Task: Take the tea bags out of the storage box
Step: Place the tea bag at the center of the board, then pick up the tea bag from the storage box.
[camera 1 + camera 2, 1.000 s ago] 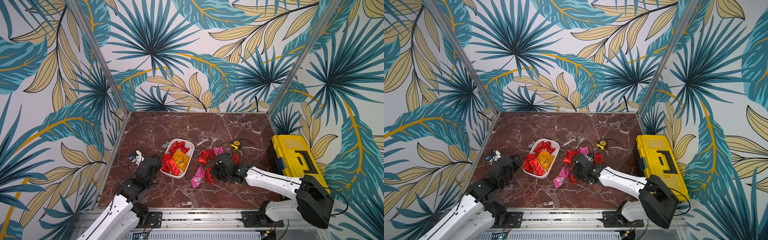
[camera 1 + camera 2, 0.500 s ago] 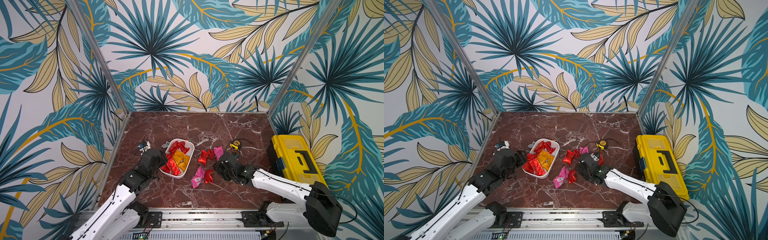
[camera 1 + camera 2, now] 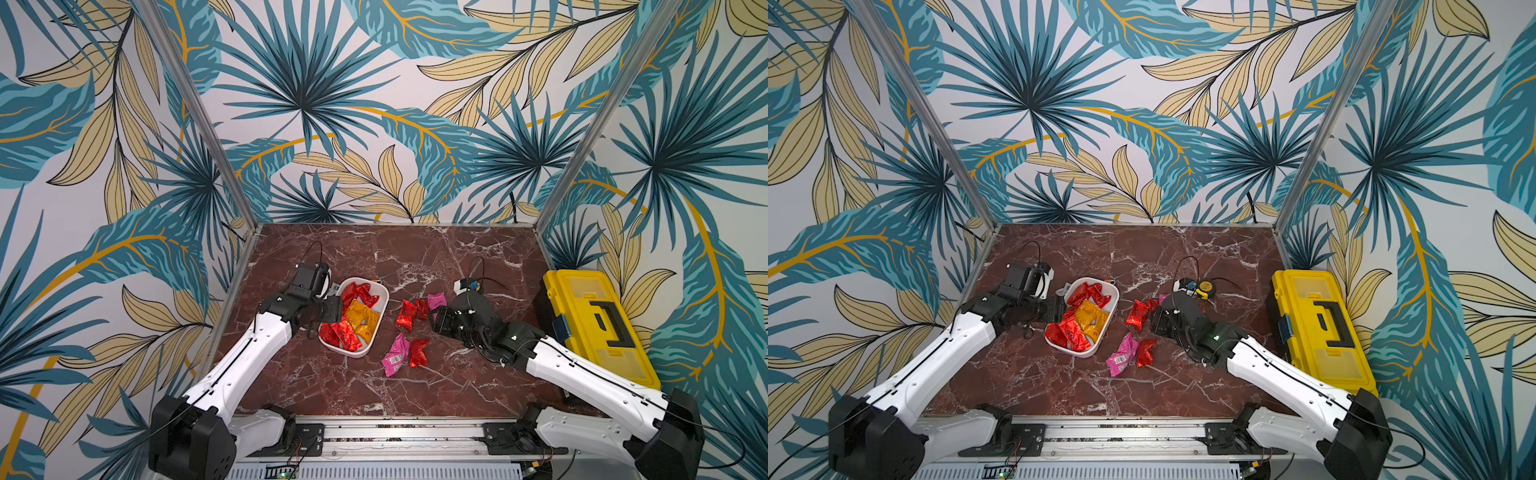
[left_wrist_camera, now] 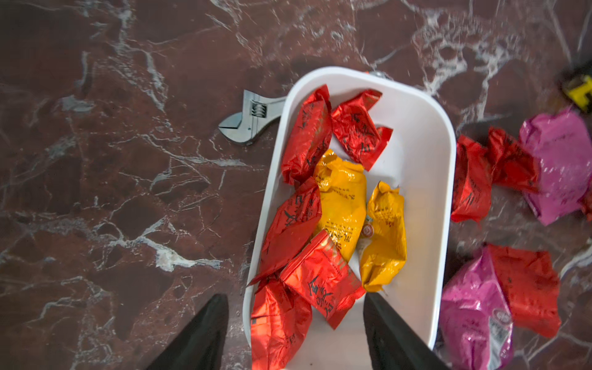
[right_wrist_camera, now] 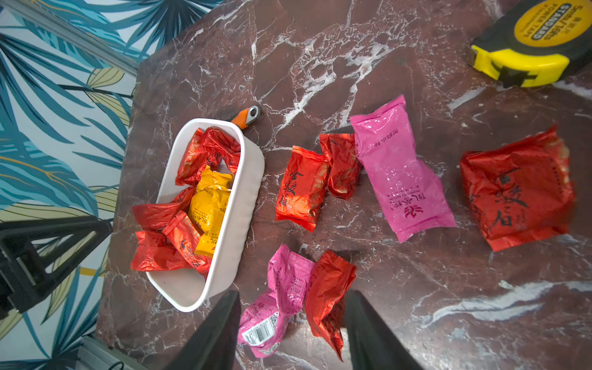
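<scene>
open, empty left gripper hovers above the storage box wall, red tea bags below its jaws.

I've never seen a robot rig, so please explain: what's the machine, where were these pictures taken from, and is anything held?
A white left arm and right arm work at a marble table; each ends in a two-fingered gripper. Two pictures look down from two overhead cameras; two come from cameras on the wrists. Foil tea bags lie in a white storage box, with six loose bags on the table beside it. A wrench, tape measure and yellow toolbox sit nearby. The left gripper is open over the box, the right gripper open over the loose bags. Neither holds anything.
</scene>
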Robot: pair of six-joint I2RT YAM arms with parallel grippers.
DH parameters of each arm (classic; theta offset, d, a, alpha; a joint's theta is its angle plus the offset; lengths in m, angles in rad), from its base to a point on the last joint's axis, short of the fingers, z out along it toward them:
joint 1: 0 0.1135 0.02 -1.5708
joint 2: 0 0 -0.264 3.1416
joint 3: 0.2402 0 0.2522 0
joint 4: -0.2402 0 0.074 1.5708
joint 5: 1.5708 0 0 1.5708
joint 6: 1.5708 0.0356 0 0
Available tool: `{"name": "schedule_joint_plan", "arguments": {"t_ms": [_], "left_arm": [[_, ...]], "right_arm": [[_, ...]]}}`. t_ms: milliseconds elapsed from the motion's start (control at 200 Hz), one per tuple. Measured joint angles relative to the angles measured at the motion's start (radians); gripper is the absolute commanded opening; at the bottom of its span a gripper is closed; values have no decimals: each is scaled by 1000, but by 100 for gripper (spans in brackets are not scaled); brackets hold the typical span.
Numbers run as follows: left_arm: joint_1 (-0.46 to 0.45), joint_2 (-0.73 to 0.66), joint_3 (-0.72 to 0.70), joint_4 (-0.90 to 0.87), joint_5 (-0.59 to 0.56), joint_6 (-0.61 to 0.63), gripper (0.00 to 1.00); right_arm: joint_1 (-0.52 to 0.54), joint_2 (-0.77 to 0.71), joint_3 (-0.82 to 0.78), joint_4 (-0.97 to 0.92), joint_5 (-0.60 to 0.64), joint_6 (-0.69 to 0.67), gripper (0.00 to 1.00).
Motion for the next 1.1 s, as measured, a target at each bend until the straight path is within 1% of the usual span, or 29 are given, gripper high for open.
{"name": "schedule_joint_plan", "arguments": {"t_ms": [95, 205, 305, 436, 576, 751, 831, 876, 941, 1066, 1096], "left_arm": [[17, 85, 67, -43, 14, 86, 67], [49, 180, 134, -80, 20, 148, 66], [67, 235, 154, -95, 24, 178, 62], [72, 272, 156, -105, 47, 198, 58], [73, 306, 159, -110, 66, 210, 50], [73, 346, 172, -117, 73, 208, 33], [73, 349, 174, -120, 72, 214, 24], [73, 347, 174, -122, 71, 212, 20], [73, 343, 174, -123, 70, 212, 17], [73, 315, 174, -125, 73, 206, 14], [73, 305, 174, -126, 74, 205, 12]], "right_arm": [[0, -2, 0, -3, -9, -26, 58], [0, -16, -3, -4, -18, -39, 58], [0, -46, -13, -4, -19, -44, 58], [0, -74, -25, -5, -18, -44, 58], [0, -88, -34, -12, -15, -44, 58], [0, -90, -39, -20, -14, -48, 58], [0, -91, -39, -21, -14, -48, 58], [0, -93, -40, -22, -13, -48, 58], [0, -95, -41, -23, -10, -48, 58], [0, -96, -41, -24, -10, -48, 58], [0, -96, -41, -24, -10, -48, 58]]}}
